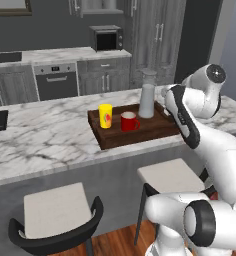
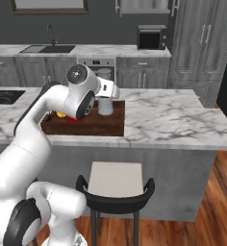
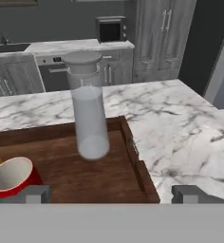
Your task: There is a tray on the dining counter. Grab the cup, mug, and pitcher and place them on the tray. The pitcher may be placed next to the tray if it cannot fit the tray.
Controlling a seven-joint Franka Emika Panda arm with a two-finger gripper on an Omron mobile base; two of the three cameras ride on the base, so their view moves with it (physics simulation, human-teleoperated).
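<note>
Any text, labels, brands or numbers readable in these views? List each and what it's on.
None can be read.
Cup: a red-orange mark on its side, too blurred to tell if it is lettering.
Oven: a small dark display on the control panel, too small to read.
Microwave, pitcher, mug, tray: no markings visible.

Cup [image 1: 105, 115], mug [image 1: 129, 121], pitcher [image 1: 147, 100] upright on tray [image 1: 135, 136]
</note>
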